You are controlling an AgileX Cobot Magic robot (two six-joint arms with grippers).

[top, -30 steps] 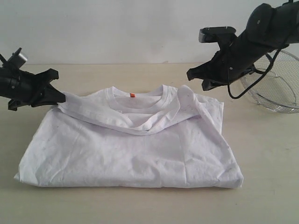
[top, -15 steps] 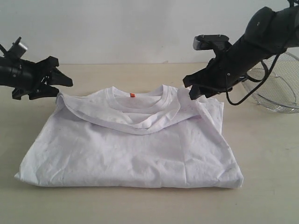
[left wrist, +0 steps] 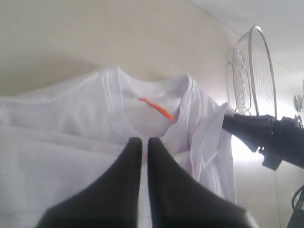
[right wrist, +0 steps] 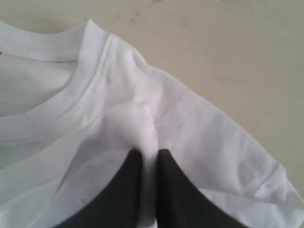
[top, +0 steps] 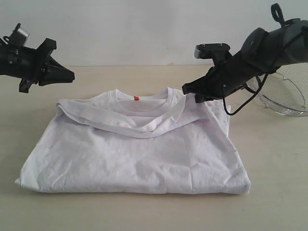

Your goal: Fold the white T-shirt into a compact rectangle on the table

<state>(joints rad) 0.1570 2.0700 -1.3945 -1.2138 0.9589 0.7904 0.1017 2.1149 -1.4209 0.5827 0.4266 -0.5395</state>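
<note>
Our right gripper (right wrist: 145, 153) pinches a tuck of the shirt (top: 134, 149) at its shoulder, likely to carry it over. Our left gripper (top: 71, 76) hangs clear, jaws together and empty. The shirt lies part-folded on the table (top: 272, 159).

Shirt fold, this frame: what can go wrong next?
1. The right gripper seems to pinch only a small bunch of the white T-shirt at the shoulder; it may slip out.
2. The left gripper is shut, empty, off the cloth; a one-sided pull would likely skew the fold.
</note>
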